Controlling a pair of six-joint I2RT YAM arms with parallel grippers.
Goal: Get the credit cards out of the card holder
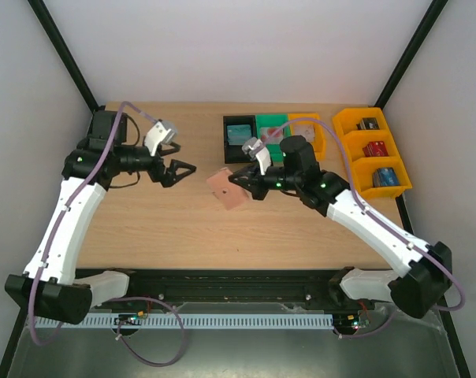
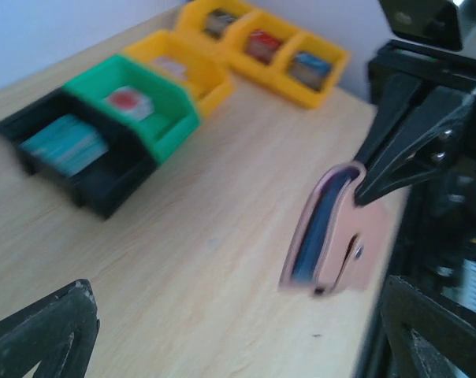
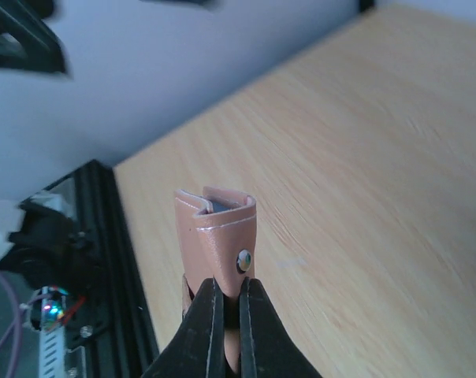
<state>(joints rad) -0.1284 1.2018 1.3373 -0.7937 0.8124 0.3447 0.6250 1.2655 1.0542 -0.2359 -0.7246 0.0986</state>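
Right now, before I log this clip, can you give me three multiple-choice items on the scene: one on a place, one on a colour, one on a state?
1. Where is the wallet?
A. In the left gripper
B. In the right gripper
C. In the black bin

2. What colour is the bin right beside the black bin?
A. Green
B. Blue
C. White

3. How does the left gripper stand?
A. Shut, empty
B. Shut on the wallet
C. Open, empty

Answers:
1 B: the right wrist view shows that gripper's jaws closed on the wallet.
2 A: the green bin sits next to the black one in the top view.
3 C: its jaws are spread with nothing between them.
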